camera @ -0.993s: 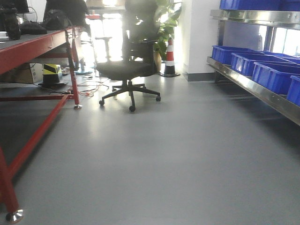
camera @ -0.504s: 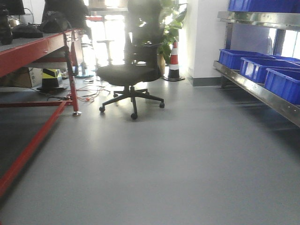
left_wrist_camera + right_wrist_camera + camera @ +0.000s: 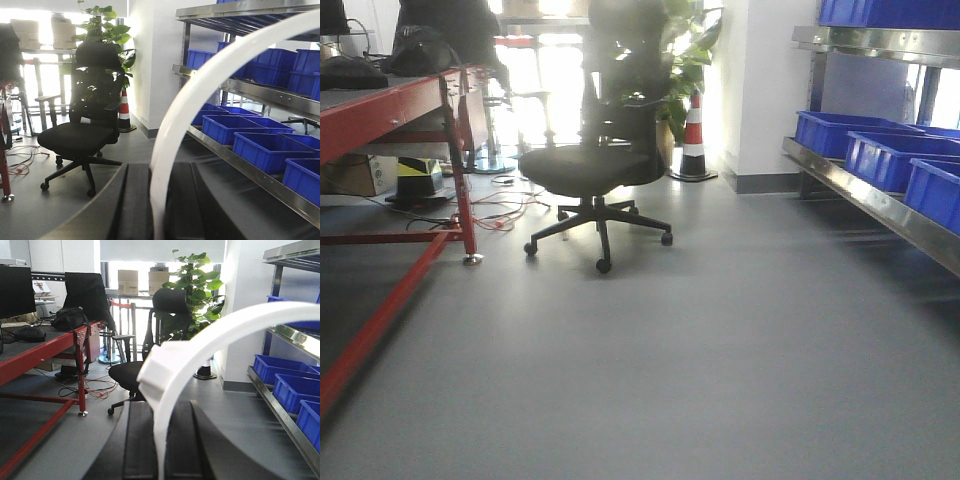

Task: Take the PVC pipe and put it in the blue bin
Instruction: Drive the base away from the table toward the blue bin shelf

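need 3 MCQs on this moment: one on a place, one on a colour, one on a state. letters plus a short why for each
1. Where is the traffic cone in the front view?
A. Beside the white wall, behind the office chair
B. In front of the chair, close to the camera
C. Under the chair

2. What colour are the bins on the steel shelf?
A. Green
B. Grey
C. Blue

3. What state is the PVC pipe in, going by the right wrist view?
A. Lying loose
B. Held up in the right gripper
C. Snapped in two

Answers:
1 A: the cone stands at the wall's foot, past the chair.
2 C: every bin on the shelf is blue.
3 B: the pipe rises in one piece from between the gripper's fingers.
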Tool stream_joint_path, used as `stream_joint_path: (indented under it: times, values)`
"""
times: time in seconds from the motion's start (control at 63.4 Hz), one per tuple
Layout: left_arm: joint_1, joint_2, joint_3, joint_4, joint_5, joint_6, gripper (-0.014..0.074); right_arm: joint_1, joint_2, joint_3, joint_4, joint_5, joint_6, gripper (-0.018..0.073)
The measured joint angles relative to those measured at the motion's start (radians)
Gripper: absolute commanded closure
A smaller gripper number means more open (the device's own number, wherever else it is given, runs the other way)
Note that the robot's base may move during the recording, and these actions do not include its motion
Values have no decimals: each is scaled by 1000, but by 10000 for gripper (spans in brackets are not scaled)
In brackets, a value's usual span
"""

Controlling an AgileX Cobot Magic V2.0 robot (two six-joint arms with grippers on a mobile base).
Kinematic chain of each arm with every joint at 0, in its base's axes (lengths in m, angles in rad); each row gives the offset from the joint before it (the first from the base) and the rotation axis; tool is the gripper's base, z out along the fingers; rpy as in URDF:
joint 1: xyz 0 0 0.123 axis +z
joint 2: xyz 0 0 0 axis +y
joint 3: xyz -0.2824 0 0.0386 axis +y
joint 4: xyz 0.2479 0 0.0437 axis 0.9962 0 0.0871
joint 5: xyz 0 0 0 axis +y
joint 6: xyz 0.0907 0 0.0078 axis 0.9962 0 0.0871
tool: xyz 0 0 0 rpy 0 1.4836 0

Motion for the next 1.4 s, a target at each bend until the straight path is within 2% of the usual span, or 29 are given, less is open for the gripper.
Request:
stream_joint_path:
  times: [1.403]
  values:
    - [0,0,0,0,0,0,707,0,0,0,0,0,0,720]
